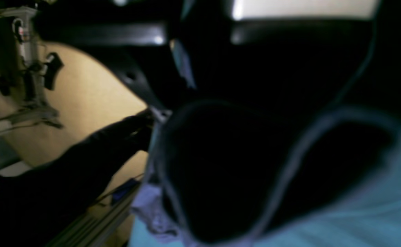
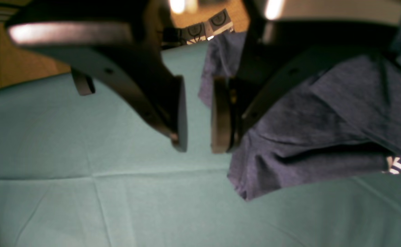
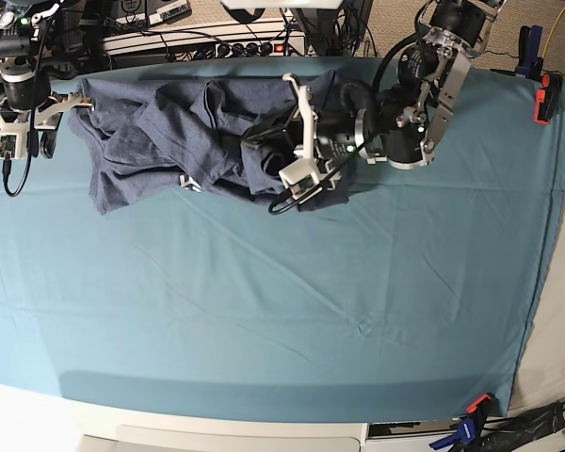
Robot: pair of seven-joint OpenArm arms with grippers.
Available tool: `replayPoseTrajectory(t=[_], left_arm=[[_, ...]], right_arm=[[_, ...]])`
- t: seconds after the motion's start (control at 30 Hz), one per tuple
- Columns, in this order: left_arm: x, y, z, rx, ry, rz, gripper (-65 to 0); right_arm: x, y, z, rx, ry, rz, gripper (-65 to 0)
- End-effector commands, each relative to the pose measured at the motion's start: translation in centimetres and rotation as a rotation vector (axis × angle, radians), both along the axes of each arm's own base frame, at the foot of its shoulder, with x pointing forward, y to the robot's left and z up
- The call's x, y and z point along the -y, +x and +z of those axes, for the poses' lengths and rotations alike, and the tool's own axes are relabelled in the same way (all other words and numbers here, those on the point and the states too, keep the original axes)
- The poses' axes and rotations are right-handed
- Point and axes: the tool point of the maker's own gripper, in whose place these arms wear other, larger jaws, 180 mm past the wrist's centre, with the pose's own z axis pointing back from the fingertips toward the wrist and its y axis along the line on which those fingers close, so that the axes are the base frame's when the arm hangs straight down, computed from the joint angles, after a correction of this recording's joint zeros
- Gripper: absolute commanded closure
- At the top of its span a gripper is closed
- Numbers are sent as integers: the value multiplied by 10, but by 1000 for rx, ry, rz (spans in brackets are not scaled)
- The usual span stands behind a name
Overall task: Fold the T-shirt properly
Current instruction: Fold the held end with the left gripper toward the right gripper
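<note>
The slate-blue T-shirt (image 3: 169, 132) lies crumpled in folds at the back left of the teal-covered table (image 3: 311, 301). My left gripper (image 3: 299, 137) reaches in from the right, lying low over the shirt's right end, with its jaws shut. In the left wrist view the shirt (image 1: 228, 171) is a dark blurred bulge close to the lens and hides the fingertips. My right gripper (image 2: 198, 144) hovers over the teal cloth (image 2: 67, 154) just off the shirt's edge (image 2: 324, 120). Its pads are a small gap apart with nothing between them. In the base view it (image 3: 71, 105) is at the shirt's left end.
A white label (image 2: 397, 164) shows on the shirt. Power strips and cables (image 3: 217, 42) run along the table's back edge. An orange clamp (image 3: 544, 94) sits on the right edge and another clamp (image 3: 466, 428) at the front right corner.
</note>
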Motion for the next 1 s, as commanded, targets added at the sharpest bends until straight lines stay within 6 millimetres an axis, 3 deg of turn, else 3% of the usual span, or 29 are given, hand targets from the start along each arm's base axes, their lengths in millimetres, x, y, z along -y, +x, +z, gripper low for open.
replayPoseTrajectory(t=[0.0,0.1,0.17,0.23,0.33,0.67,0.73,0.8,0.83,0.97], left_arm=[[4,7,17,35,-58,4,0],[4,7,18,37,-61,5,-12],[4,7,18,37,-61,4,-134],[5,8,19,40,-63,6,-200],[9,10,19,55,-56,13,-209],[30,12,20,21,-107,30,-208],[23,18,14,43,-52,30,-157],[8,29,9,45,12,56,-23],[-1,34,9,48,31,76,0],[-38,51,13,68,63,163,0]], right_arm=[[0,4,11,39,-17,14,-131],[0,4,11,42,-17,15,-131],[0,5,11,45,-17,16,-131],[0,5,12,48,-17,14,-131],[0,5,12,50,-17,15,-131],[-7,8,14,75,24,36,-131],[-8,8,14,75,24,36,-131],[-8,8,14,75,24,36,-131],[-8,8,14,75,24,36,-131],[-8,8,14,75,24,36,-131]])
